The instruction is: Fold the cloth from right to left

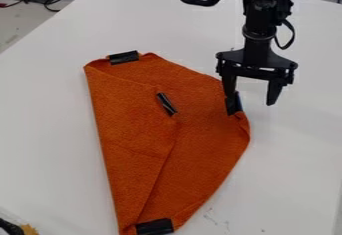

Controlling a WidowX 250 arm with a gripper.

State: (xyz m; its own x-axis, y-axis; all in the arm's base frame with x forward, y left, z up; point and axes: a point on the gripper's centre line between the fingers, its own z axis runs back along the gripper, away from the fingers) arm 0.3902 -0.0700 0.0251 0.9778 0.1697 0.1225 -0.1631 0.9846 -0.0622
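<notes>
- Your cloth [204,144] lies on the worktop [47,129], in the middle and left of the camera view; its left edge is straight, with a flap [130,129] lying over the middle; a black strip [166,104] sits at the flap's inner corner.
- At the cloth's right corner you have another strip, the right-hand tab [234,104]; more black strips mark the top corner [123,57] and the bottom corner [154,226].
- Your gripper [252,101] hangs over that right side with its fingers wide apart; one finger is at the right-hand tab, seemingly touching it, though you cannot tell for sure from this angle; the other is off the cloth, over bare worktop; nothing is clamped between them.
- The step in hand looks like taking hold of the right corner; the right side lies spread out, so the right-to-left fold looks not yet made.
- Next you would want the tab properly between the fingers, then a firm close; after that, a low lift and a carry leftward across the flap, before letting go.
- Watch for a pinch that catches only the tab's edge; the corner could slip out, or the whole cloth could drag instead of folding.
</notes>
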